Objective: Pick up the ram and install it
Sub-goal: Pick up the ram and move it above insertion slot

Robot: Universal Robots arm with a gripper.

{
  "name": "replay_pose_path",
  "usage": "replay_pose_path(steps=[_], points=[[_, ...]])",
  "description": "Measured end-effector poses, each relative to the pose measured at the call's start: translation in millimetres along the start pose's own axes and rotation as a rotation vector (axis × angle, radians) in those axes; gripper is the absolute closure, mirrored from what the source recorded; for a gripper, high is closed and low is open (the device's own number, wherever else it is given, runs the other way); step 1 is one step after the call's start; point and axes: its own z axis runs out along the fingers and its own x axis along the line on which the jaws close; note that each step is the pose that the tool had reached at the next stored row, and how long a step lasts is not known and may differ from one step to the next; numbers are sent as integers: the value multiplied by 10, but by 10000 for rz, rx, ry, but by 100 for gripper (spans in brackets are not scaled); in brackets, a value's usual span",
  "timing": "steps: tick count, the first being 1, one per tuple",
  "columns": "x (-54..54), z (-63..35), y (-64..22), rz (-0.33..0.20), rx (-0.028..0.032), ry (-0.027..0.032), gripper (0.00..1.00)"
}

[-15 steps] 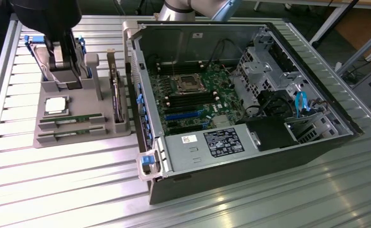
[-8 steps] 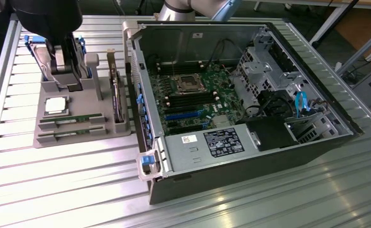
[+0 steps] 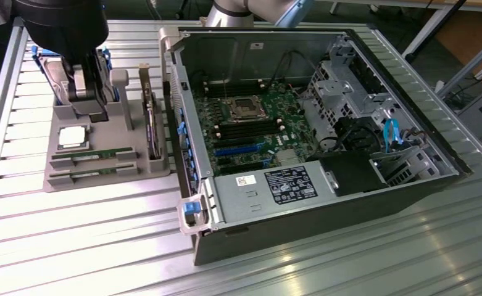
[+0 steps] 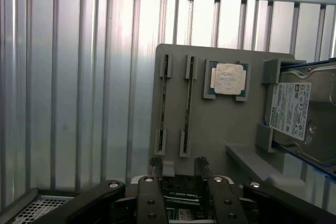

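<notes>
- The end effector hung released and empty above the grey holder.
- The ram lay unpicked in its holder slot, a twin stick alongside. Pickup and installation were both undone.
- The holder sat near the surface edge on the exterior view's left, the open computer case just beside it. Bare surface lay off the holder's ram end.

One long, thin green circuit-board ram stick stands on edge in a slot of the grey holder block, its ends seated in grey clips. Its twin stick stands parallel just beside it, in the neighbouring slot.
</notes>
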Motion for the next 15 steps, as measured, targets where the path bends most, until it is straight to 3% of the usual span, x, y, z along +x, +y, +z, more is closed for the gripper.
replay_pose_path(steps=[15], points=[[0, 113, 1, 1, 0, 0, 63]])
